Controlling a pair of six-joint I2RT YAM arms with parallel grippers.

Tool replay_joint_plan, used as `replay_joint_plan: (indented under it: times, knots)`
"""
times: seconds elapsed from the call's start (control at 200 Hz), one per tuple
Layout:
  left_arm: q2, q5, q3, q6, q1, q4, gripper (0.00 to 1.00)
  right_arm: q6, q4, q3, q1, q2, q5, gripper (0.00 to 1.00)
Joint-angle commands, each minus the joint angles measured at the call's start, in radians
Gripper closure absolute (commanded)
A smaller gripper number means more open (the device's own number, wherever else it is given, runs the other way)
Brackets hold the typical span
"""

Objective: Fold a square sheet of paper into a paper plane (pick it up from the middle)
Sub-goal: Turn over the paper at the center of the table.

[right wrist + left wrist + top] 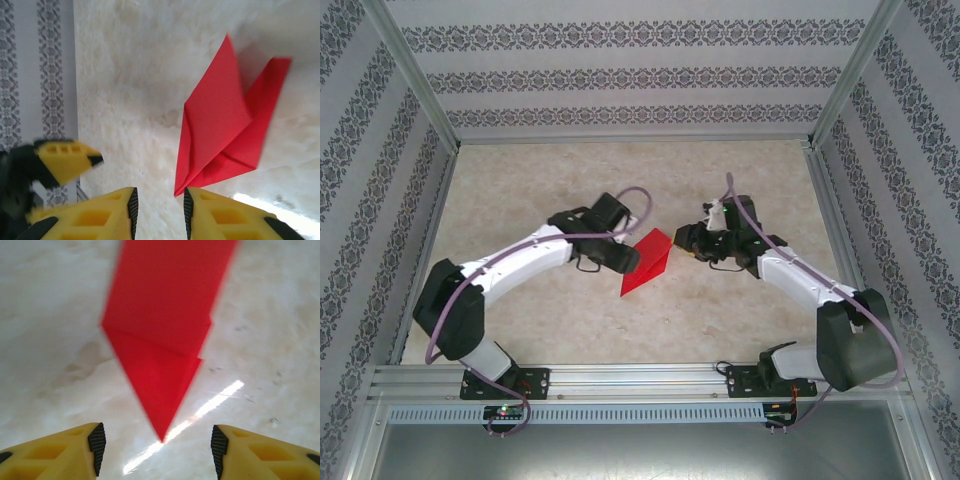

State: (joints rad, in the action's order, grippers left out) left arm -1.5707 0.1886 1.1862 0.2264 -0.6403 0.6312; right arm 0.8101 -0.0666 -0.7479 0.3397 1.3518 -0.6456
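Observation:
The red paper plane (647, 262), a creased dart with a sharp nose, lies on the table between my two grippers with one flap standing up. My left gripper (625, 258) sits just left of it. In the left wrist view the plane (160, 340) points its nose at the gap of the left gripper (157, 450), which is partly open and touches nothing. My right gripper (682, 243) is at the plane's right side. In the right wrist view its jaws (159, 205) stand a narrow gap apart, and a corner of the plane (220, 125) ends beside the right pad, unclamped.
The pale marbled table (540, 180) is boxed in by patterned walls (620, 75) at the back and both sides. A metal rail (640, 378) runs along the near edge by the arm bases. A yellow finger of the left gripper (67, 159) shows in the right wrist view.

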Motion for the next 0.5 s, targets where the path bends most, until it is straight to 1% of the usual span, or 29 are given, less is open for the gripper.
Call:
replay_joint_plan:
  times: [0.0,0.07,0.125,0.175,0.22,0.28,0.39,0.495]
  knots:
    - [0.043,0.089,-0.067,0.109,0.100,-0.062,0.39,0.043,0.030,-0.063,0.091,0.055,0.099,0.74]
    - [0.061,0.130,-0.108,0.152,0.152,-0.120,0.39,0.056,0.028,-0.097,0.156,0.113,0.141,0.77]
    - [0.061,0.185,-0.133,0.181,0.187,-0.161,0.39,0.063,0.030,-0.116,0.196,0.152,0.177,0.79]
    - [0.059,0.222,-0.153,0.205,0.208,-0.200,0.39,0.071,0.021,-0.125,0.226,0.181,0.232,0.82]
    - [0.054,0.250,-0.171,0.227,0.226,-0.231,0.39,0.087,0.045,-0.129,0.247,0.208,0.235,0.84]
    - [0.046,0.275,-0.186,0.242,0.242,-0.257,0.39,0.102,0.074,-0.140,0.273,0.245,0.235,0.84]
    - [0.020,0.297,-0.199,0.247,0.258,-0.280,0.39,0.085,0.030,-0.183,0.311,0.302,0.262,0.85]
    - [-0.002,0.317,-0.207,0.251,0.264,-0.301,0.39,0.074,-0.001,-0.182,0.317,0.337,0.283,0.86]
